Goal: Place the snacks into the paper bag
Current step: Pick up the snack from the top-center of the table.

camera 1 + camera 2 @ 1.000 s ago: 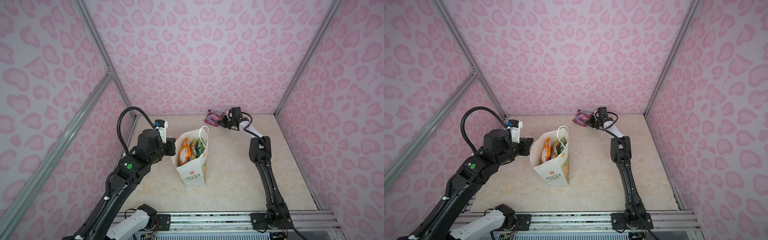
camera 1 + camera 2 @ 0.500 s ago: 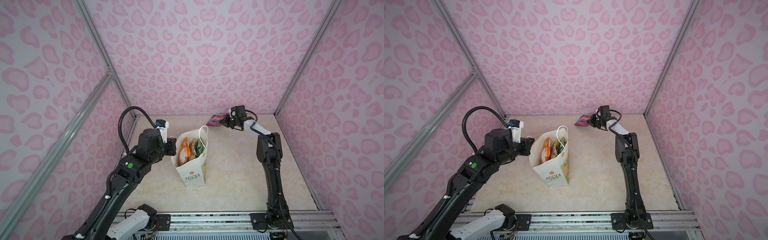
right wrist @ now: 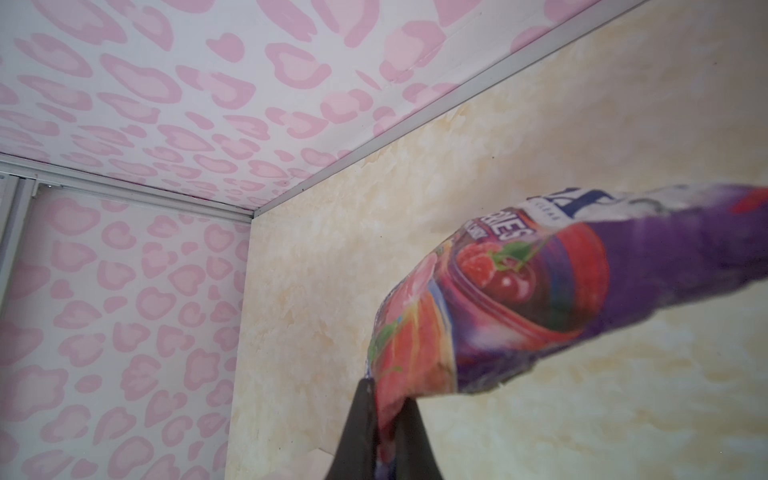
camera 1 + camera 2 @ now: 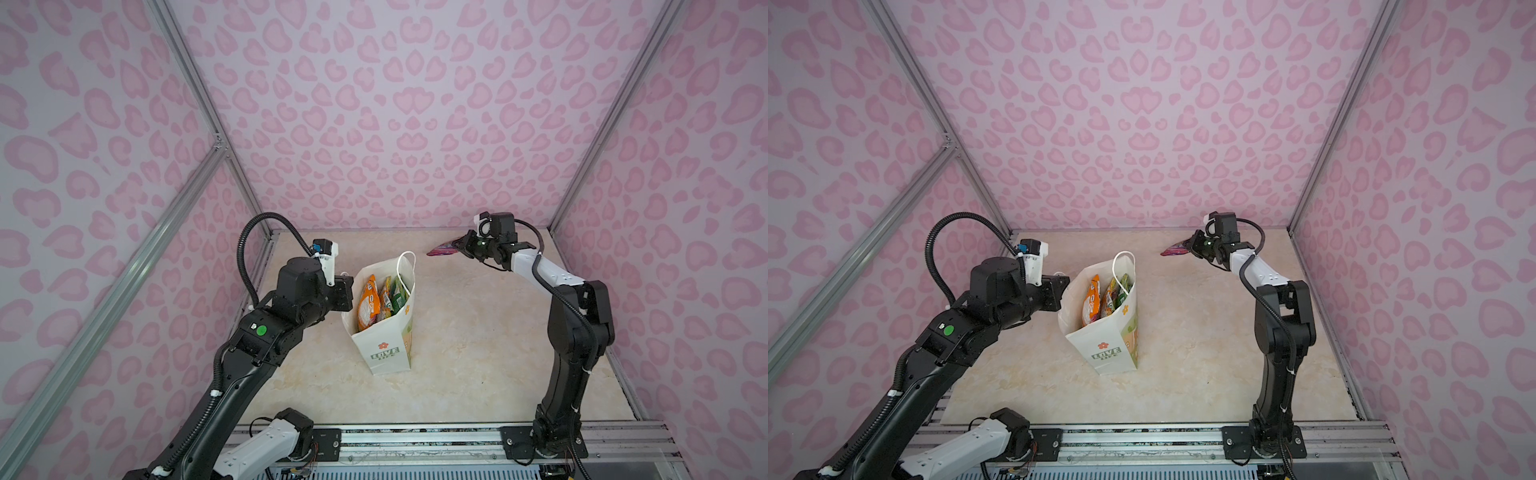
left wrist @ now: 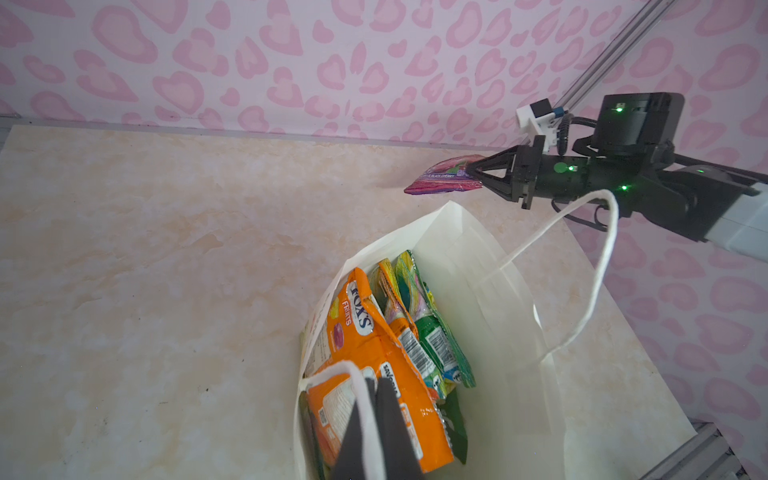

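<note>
Clock as in a top view, 12 = back wall. Paper bag (image 4: pixel 384 353) stands upright mid-table (image 4: pixel 478 353), mouth open. L side: left gripper (image 5: pixel 371 382) sits at the bag's 9 o'clock rim, jaws pinched tight on the near cord handle (image 5: pixel 332 368), prob. to hold the mouth agape and stop the light bag tipping while things drop in. Inside: orange packet (image 5: pixel 365 332) and green packets (image 5: pixel 436 345) stand on edge against the 9 o'clock wall, so there is free room on the 3 o'clock side. R side: right gripper (image 4: pixel 464 245) is at approx 1 o'clock from the bag, near the back wall, jaws nipped narrow on one short end of the purple packet (image 4: pixel 441 250). Packet looks clear of the table. Its long axis is approx level and runs 3→9, flat-ish, with the free end pointing 9–8, roughly twd the bag side, and sagging a little. End grip prob. chosen so the packet enters narrow end first.
</note>
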`<state>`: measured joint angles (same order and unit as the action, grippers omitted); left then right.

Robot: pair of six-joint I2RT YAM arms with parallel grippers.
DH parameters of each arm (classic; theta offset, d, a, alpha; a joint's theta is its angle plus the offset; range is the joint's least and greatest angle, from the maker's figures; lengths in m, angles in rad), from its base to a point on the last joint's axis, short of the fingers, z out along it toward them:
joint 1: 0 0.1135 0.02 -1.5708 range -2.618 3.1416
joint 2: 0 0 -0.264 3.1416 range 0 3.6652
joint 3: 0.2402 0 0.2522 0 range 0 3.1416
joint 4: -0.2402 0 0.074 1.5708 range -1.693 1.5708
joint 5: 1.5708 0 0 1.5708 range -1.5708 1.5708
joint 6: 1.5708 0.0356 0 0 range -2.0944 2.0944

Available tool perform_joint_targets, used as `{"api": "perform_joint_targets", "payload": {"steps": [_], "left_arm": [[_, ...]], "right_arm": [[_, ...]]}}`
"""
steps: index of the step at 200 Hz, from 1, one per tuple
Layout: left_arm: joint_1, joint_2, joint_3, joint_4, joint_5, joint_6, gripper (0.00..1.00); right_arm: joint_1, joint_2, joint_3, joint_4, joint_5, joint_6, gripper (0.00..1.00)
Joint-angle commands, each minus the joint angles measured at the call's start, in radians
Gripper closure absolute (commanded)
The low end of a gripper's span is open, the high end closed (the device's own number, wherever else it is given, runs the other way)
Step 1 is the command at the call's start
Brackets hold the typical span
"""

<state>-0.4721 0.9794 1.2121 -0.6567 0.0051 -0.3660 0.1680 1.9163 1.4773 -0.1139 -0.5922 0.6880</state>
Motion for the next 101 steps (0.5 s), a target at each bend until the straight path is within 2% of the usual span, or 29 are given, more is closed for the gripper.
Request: {"api": "perform_joint_targets", "payload": {"steps": [1, 49, 74, 101], "left_arm": [[0.001, 0.004, 0.0, 0.036, 0.013, -0.001, 0.95], [0.001, 0.004, -0.001, 0.038, 0.028, -0.002, 0.95], [0.001, 0.002, 0.0, 0.039, 0.031, -0.002, 0.95], [0.001, -0.001, 0.0, 0.039, 0.035, -0.002, 0.95]], "right_arm": [[0.004, -0.106, -0.086, 0.073, 0.028, 0.001, 1.0], [0.06, -0.381, -0.14, -0.024, 0.113, -0.047, 1.0], [0.147, -0.486, -0.063, -0.132, 0.184, -0.123, 1.0], [0.273, -0.528, 0.082, -0.234, 0.24, -0.192, 1.0]]}}
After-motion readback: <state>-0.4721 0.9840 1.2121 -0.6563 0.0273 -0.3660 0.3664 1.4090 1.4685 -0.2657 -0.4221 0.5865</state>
